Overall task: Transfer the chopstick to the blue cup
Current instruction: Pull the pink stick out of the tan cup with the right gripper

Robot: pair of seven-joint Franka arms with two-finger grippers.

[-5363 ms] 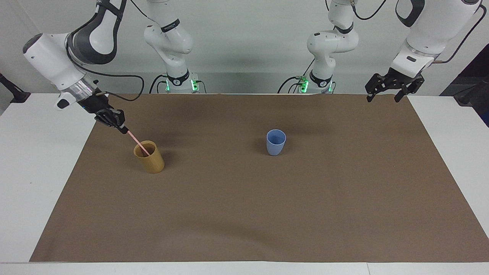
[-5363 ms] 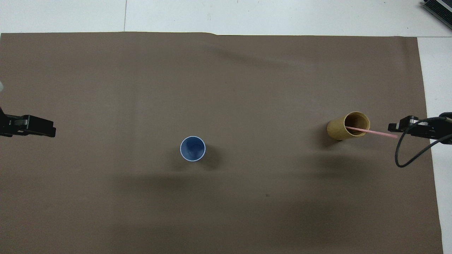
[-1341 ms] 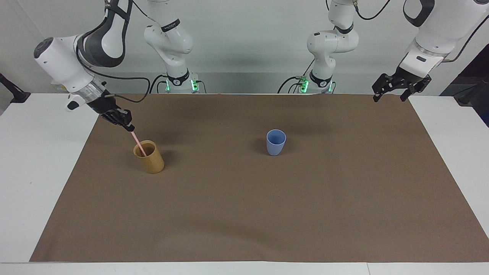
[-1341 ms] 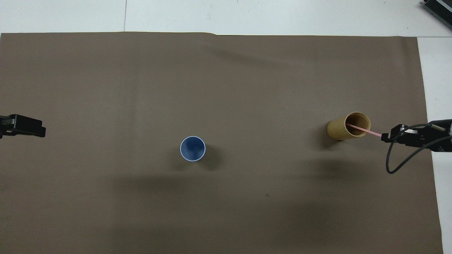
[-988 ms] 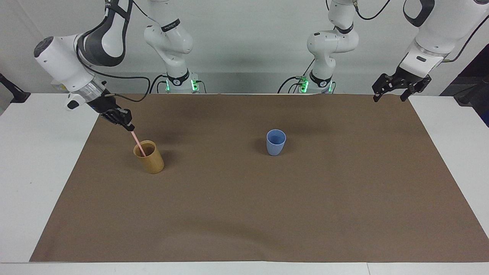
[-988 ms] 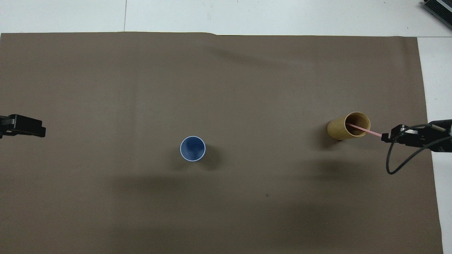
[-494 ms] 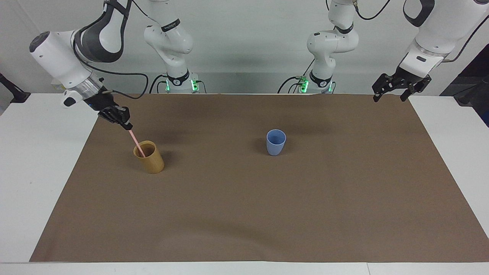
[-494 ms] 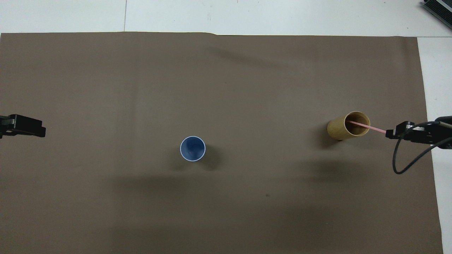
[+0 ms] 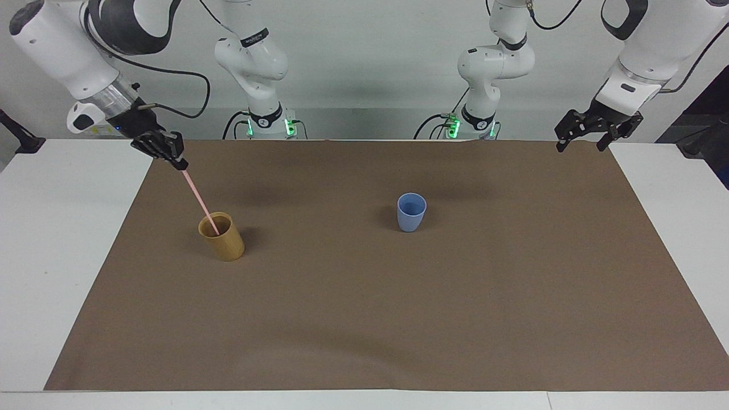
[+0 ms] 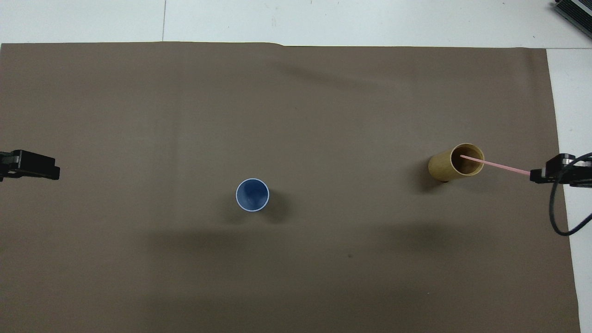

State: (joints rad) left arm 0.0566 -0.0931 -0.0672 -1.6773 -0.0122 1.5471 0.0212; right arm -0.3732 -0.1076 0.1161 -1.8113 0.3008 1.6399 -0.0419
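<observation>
Since the earlier frames the right gripper [image 9: 181, 165] has risen and drawn back toward the right arm's end of the table, and it has pulled the chopstick [image 9: 198, 198] most of the way out of the tan cup [image 9: 221, 244]; the left arm has stayed where it waits, and both cups have kept their places.

Largest in the scene is the white table [image 9: 51, 250]; on it lies the brown mat [image 9: 398, 307], which covers nearly all of the surface. Both arms reach in over the mat's ends; the right gripper hangs in the air over the edge of the mat at the right arm's end, and its fingertips are pressed together on the top end of the chopstick; the left gripper [image 9: 576, 142] hangs over the middle of the mat's edge at the left arm's end, with its fingers spread apart and nothing between them.

The tan cup stands upright on the mat toward the right arm's end; the blue cup [image 9: 411, 212] stands upright near the middle of the mat, well apart from the tan cup, and a little nearer to the robots. The chopstick is tilted; its lower tip is still inside the mouth of the tan cup, and its upper end is in the right gripper; whether the tip touches the cup's inner wall I cannot tell.
</observation>
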